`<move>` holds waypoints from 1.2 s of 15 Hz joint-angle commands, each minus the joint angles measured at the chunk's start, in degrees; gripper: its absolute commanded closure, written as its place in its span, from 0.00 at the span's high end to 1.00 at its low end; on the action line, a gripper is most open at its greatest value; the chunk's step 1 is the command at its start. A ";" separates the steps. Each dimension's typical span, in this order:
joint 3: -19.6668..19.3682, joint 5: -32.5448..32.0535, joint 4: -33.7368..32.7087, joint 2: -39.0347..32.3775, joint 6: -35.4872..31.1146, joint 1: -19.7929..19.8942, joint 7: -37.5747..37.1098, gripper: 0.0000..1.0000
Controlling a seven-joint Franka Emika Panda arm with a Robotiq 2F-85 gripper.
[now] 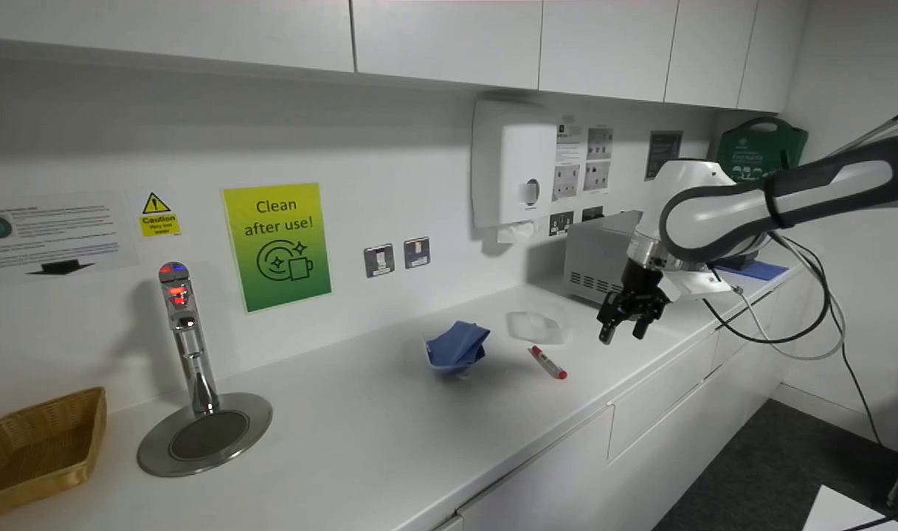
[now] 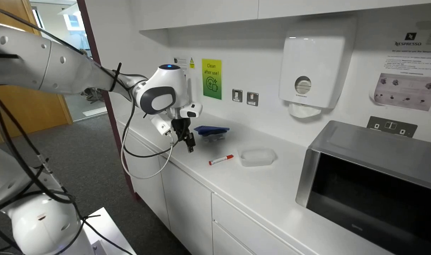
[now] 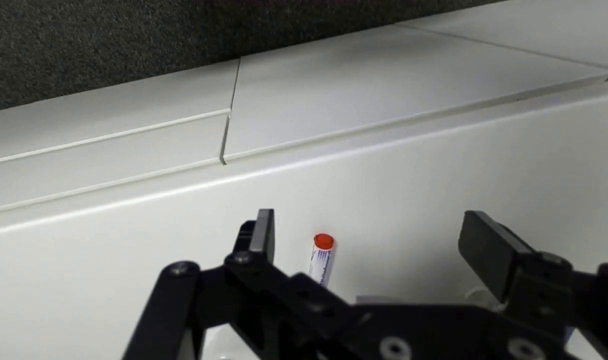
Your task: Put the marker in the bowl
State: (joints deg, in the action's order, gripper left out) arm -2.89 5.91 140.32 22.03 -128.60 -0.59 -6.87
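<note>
Red-tipped marker [image 2: 221, 159] flat on white counter [image 1: 330, 450], black gripper [image 3: 369, 231] spread wide

Marker: white barrel, red at both ends. Lies on the counter in both exterior views, nearer the front edge than a translucent tub [image 2: 256, 163]. Points one end toward the tub, just beside it.

Second vessel: clear container [image 2: 214, 137], apart from tub and marker, with a blue folded piece [image 1: 460, 343] sitting in it and rising over the rim. Cannot tell which of these two vessels to count as the task's bowl.

Gripper: fingers [image 3: 489, 250] far apart, wide gap between. Hangs over the counter, apart from the marker in both exterior views. From the wrist, between the fingers: one red end and part of the printed barrel, with the remaining length hidden behind the gripper body.

Arm [image 2: 59, 67]: white and grey, extended over the counter's front edge.

Surroundings: silver microwave [image 2: 364, 202] on the counter, on the far side of the tub from the marker. Towel dispenser [image 1: 515, 162] on the wall [image 1: 389, 147], with paper [image 1: 517, 232] hanging below. Yellow-green sign [image 1: 277, 247], "Clean after use!" Chrome tap [image 1: 194, 354] on a round metal base [image 1: 260, 420], near a wicker basket [image 1: 87, 442]. Green case [image 1: 758, 144] partly behind the arm. Dark carpet [image 3: 84, 50] below white cupboard fronts [image 3: 383, 85].
</note>
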 commanded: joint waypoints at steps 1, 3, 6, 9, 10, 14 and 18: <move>1.04 -0.55 -6.23 -5.86 1.06 1.72 -2.11 1.00; 0.85 -0.46 -8.58 -8.26 2.04 1.97 -2.15 1.00; 0.48 -0.43 -11.94 -11.32 3.85 2.37 -2.26 1.00; 0.06 -0.48 -15.95 -14.68 6.48 3.10 -2.78 1.00; -0.08 -0.64 -17.63 -15.97 7.52 3.40 -3.16 1.00; -0.69 -1.49 -23.89 -21.22 10.49 4.19 -5.42 1.00; -1.42 -1.63 -29.48 -26.90 12.65 4.46 -7.46 1.00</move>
State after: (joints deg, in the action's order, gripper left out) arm -3.98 5.21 116.86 -0.42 -119.99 3.33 -12.17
